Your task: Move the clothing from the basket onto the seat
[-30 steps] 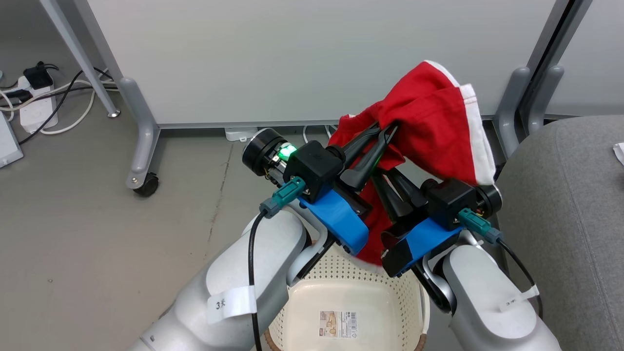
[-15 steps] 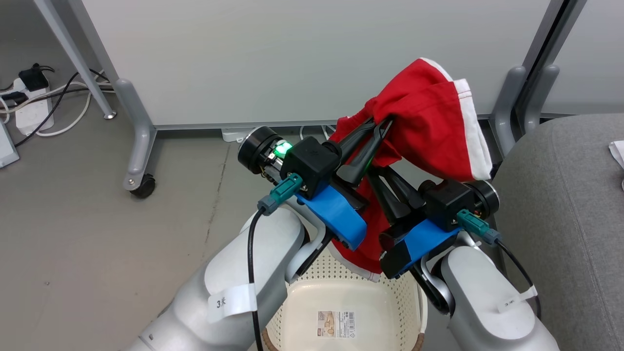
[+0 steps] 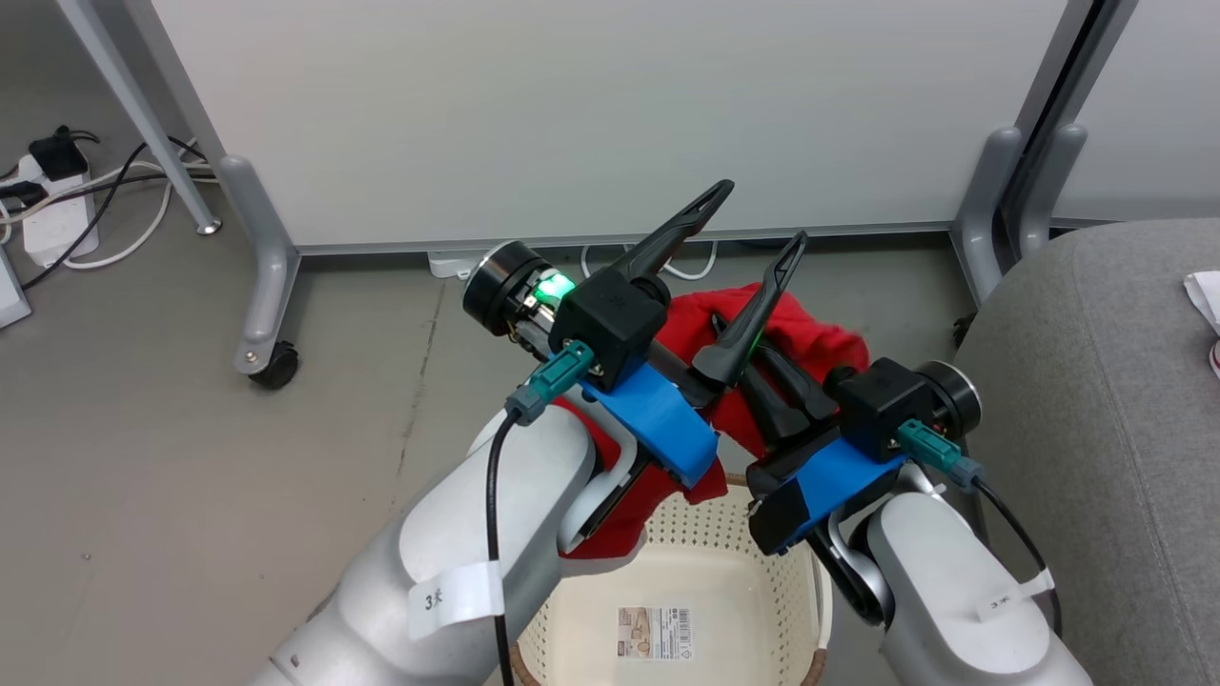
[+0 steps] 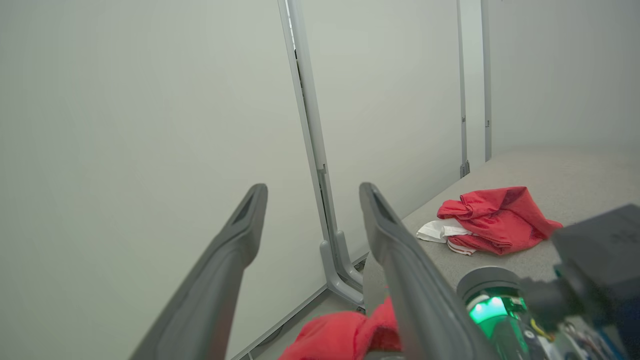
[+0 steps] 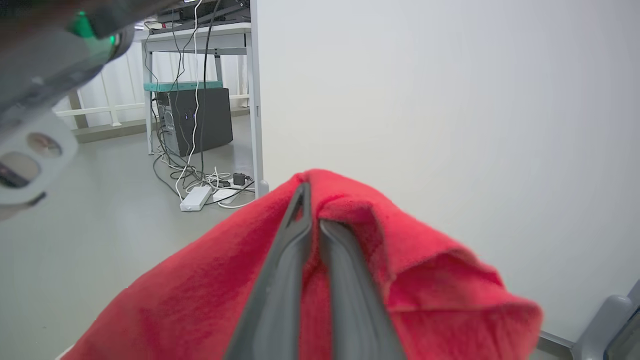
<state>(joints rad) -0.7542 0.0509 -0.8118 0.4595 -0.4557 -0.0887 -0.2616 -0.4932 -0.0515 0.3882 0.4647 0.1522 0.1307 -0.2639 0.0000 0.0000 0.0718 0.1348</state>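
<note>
My right gripper is shut on a red garment, whose cloth bunches round the fingers and hangs down beneath my left forearm toward the basket. The right wrist view shows the same grip: right gripper pinching a fold of the red garment. My left gripper stands open above the cloth with nothing between its fingers; in its own view the left gripper points at the wall. The cream basket lies below both arms, holding only its sticker. A second red garment lies crumpled on the grey seat.
The grey seat rises directly right of the basket. White partition panels on grey wheeled legs stand close in front. A power strip and cables lie on the floor at far left.
My left gripper has opened and let go of the red garment. The cloth, held up and spread before, has dropped and now hangs from the right gripper beneath my left forearm.
</note>
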